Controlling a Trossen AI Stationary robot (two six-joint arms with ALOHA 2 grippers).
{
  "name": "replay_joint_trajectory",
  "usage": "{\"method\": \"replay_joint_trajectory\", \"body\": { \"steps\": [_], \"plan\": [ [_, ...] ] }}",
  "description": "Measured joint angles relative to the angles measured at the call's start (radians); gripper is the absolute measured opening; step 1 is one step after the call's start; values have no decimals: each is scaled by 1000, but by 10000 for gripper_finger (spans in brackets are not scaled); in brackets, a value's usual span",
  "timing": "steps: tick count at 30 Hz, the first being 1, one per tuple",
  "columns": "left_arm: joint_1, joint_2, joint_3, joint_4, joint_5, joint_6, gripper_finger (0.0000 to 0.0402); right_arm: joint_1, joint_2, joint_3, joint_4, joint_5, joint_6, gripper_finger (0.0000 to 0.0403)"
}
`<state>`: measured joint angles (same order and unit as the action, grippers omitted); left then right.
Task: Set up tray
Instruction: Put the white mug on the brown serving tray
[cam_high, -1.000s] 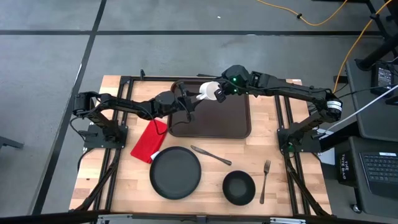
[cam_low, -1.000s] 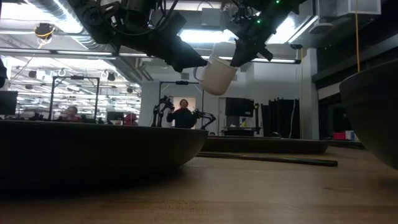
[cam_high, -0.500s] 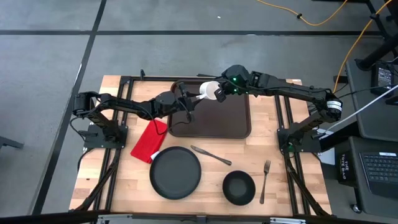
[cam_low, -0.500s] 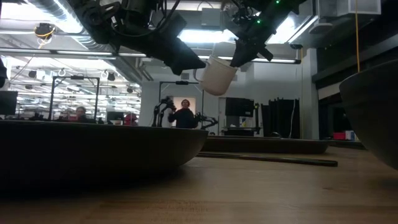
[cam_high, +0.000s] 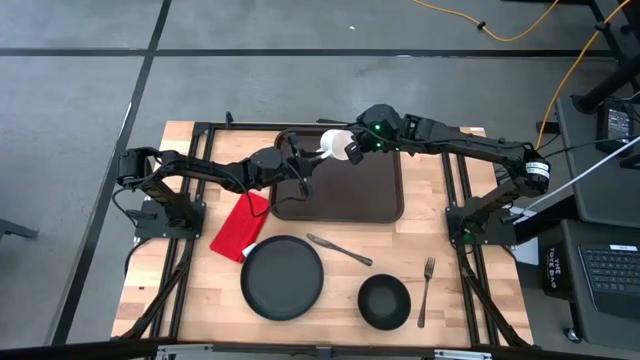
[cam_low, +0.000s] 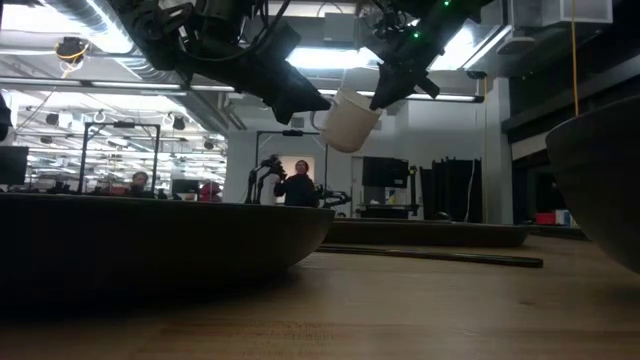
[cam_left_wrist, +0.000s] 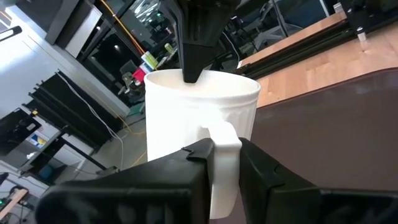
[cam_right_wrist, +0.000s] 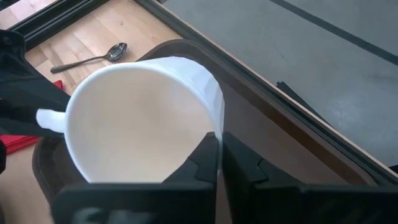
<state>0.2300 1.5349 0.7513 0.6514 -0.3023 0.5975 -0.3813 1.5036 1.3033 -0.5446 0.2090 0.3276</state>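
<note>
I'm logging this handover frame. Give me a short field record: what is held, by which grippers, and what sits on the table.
held item: white mug, in the air above the tray
right gripper: shut on the mug's rim
left gripper: shut on the mug's handle
tray contents: none seen
in front of tray: black plate, knife, black bowl, fork
beside tray: red napkin

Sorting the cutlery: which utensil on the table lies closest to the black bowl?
The fork, lying just right of the black bowl. The knife sits farther off, up beside the black plate.
</note>
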Motion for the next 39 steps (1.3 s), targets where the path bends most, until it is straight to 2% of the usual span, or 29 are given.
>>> {"method": "replay_joint_trajectory", "body": {
  "steps": [14, 20, 29, 31, 36, 39],
  "plan": [
    [0, 0, 0, -1, 5, -1, 37, 0, -8, 3, 0, -2, -122, 56],
    [-1, 0, 0, 0, 6, -8, 38, 0, -16, 54, -13, -2, -139, 65],
    [3, -37, 0, -46, 19, -63, 38, 1, -64, 79, -5, -33, -262, 56],
    [15, -61, 0, -79, 58, -86, 38, 1, -85, 70, 0, -53, -263, 44],
    [71, -112, -9, -108, 263, -200, 38, 2, -133, -20, 24, -48, -276, 7],
    [104, -131, -9, -134, 276, -226, 40, 1, -166, -113, 102, -46, -259, 14]
  ]
}}
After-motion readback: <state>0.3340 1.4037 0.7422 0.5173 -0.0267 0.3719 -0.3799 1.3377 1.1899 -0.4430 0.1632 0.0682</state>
